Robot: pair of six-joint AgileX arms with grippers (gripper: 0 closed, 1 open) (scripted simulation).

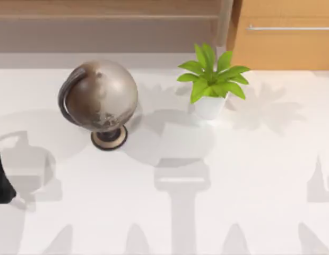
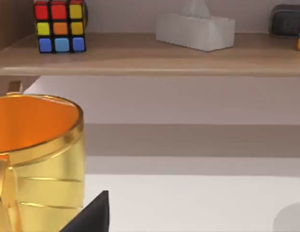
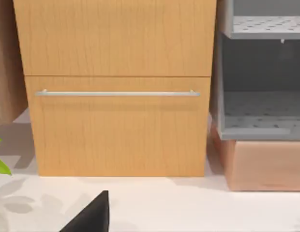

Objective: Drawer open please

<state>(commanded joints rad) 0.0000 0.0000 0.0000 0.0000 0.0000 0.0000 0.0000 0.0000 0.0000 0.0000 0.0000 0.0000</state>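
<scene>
Top view places the drawer (image 1: 284, 45) at the far right of the white counter (image 1: 170, 212), its orange-brown front closed flush and its thin silver bar handle (image 1: 289, 27) running level across it. Just in front of the drawer's left edge stands a potted plant (image 1: 212, 79) in a white pot, and well to the left sits a grey-brown globe (image 1: 100, 98) on a dark round base. A long brown-grey wooden ledge (image 1: 106, 24) runs along the back on the left. The left arm (image 1: 1, 178) shows as a dark shape at the counter's left edge. Right wrist view faces the drawer (image 3: 118, 128) squarely, with the handle (image 3: 116, 93) near its upper edge and a grey shelf unit (image 3: 261, 72) beside it. Left wrist view shows a golden cup (image 2: 36, 159) close by, and a colourful puzzle cube (image 2: 59, 26) and a white tissue box (image 2: 195, 30) on the ledge. Whether either arm's jaws are apart or together cannot be told.
</scene>
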